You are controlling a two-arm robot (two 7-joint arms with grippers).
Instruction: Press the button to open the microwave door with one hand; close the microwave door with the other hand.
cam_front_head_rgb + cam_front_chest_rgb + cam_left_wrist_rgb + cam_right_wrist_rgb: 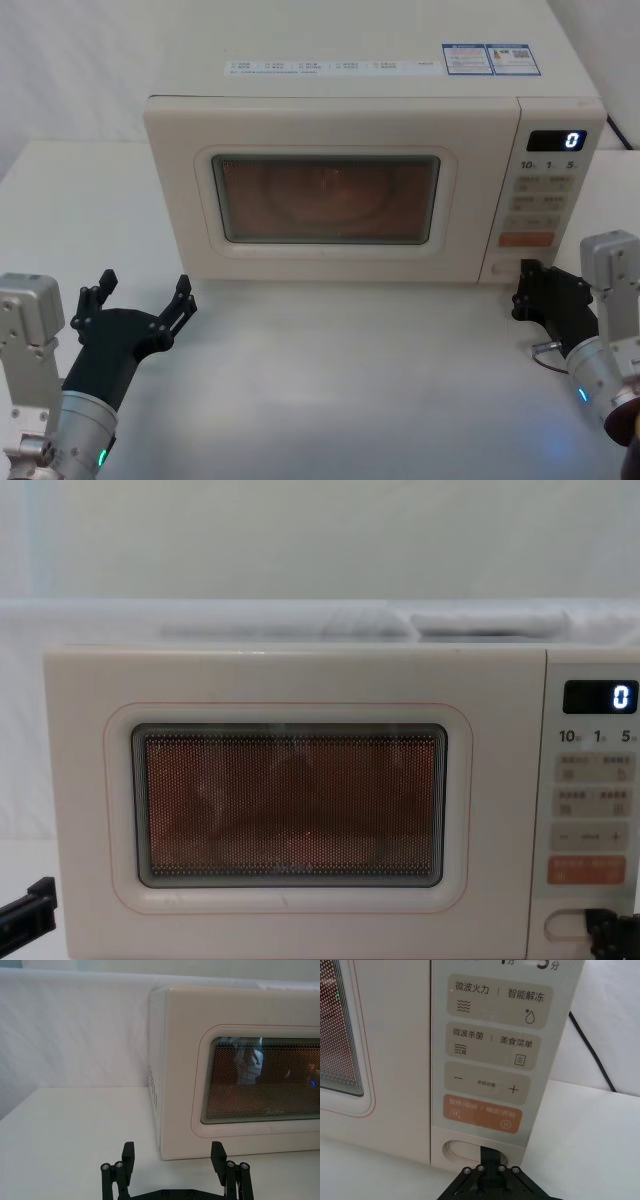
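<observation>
While the microwave door (325, 200) sits shut and flush with the cabinet, its mesh window glowing faintly orange, the right gripper (491, 1157) closes in on the button (470, 1152) — the wide cream pill at the foot of the control panel (492, 1050), directly beneath the orange key (482, 1112). Seen from the right wrist, the gripper's black fingers are drawn together into a single narrow tip that lies over the right-hand part of the button, at or just short of its face; whether it is already pressing cannot be told. The button's long axis runs across the panel, left to right, and it lies straight ahead of that tip, so the coming push looks to be a short forward drive with little sideways correction needed. From the head camera the same gripper sits low at the microwave's front right corner, touching or nearly touching the cabinet. The left gripper (140, 305) waits well apart on the white table (350, 380), near the front left corner of the oven, its fingers spread wide and holding nothing — placed, by the look of it, nearer the door's hinge side than its free edge. The right arm is plainly the nearer to the button; the left, to the door's hinge side.
</observation>
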